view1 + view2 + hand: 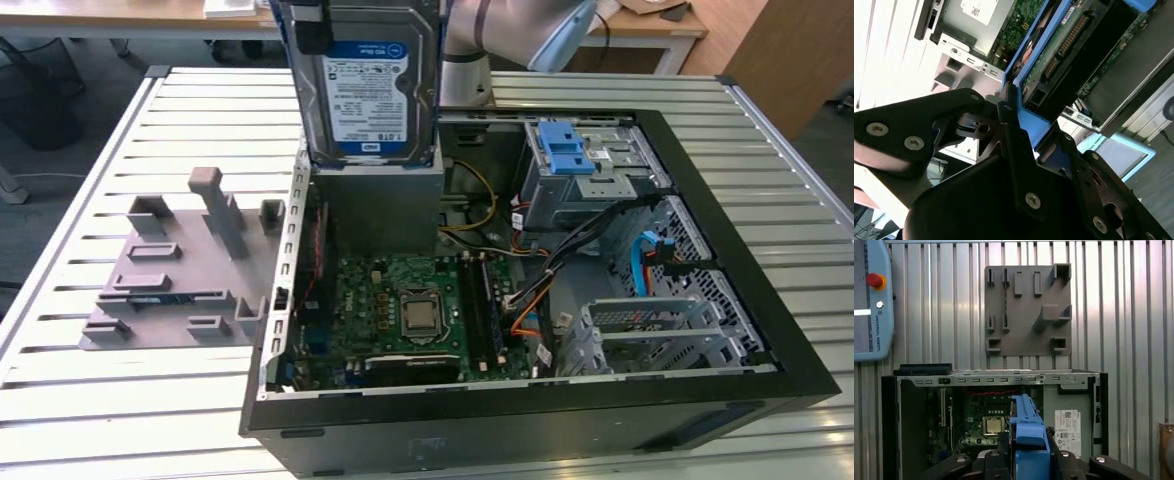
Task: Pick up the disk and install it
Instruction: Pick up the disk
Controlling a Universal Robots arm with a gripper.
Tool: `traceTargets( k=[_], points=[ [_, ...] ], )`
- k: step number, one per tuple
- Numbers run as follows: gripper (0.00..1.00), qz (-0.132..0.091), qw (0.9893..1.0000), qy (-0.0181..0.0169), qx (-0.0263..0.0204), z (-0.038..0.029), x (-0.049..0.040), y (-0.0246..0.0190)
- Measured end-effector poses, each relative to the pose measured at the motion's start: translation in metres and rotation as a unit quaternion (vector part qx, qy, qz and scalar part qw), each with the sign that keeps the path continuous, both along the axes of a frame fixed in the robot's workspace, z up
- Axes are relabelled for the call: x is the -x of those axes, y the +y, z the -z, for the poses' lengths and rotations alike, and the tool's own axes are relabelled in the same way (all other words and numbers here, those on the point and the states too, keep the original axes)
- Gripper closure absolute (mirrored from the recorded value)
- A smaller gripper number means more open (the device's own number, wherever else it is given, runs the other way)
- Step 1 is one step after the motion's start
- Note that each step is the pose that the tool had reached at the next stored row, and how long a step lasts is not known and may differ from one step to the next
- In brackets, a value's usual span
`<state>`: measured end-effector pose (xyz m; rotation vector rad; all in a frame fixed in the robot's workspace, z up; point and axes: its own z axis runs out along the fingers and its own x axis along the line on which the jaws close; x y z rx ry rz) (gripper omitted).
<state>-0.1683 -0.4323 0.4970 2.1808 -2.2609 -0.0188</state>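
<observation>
Your exterior view bright and even, soft sheen on the slatted table (94,400), the disk (370,85) well lit, computer case (534,420) interior shadowed, your second wrist view partly blown out white, glare streaks along the slats in your first wrist view.

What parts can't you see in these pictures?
Exterior view: the top of the disk is cut off by the picture's upper edge.
Second wrist view: the end effector covers the disk's clamped end.
First wrist view: the disk's blue bracket hides part of the motherboard.

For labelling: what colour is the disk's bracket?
Blue: the disk's bracket, clearest in first wrist view.
</observation>
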Motion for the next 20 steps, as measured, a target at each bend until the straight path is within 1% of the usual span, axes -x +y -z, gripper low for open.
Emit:
traceTargets(
  k=[3,4,5,6,7,8,20],
  points=[
    [0.64,0.000,1.0000,0.0000,0.0000,0.0000,-0.0080,-0.0014],
    [0.64,0.000,1.0000,0.0000,0.0000,0.0000,-0.0133,-0.0024],
    [0.64,0.000,1.0000,0.0000,0.0000,0.0000,-0.0159,-0.0030],
    [0.64,0.000,1.0000,0.0000,0.0000,0.0000,-0.0212,-0.0042],
    [0.64,0.000,1.0000,0.0000,0.0000,0.0000,-0.0238,-0.0048],
    [0.64,0.000,1.0000,0.0000,0.0000,0.0000,-0.0293,-0.0058],
    [0.64,0.000,1.0000,0.0000,0.0000,0.0001,-0.0610,-0.0112]
  ],
)
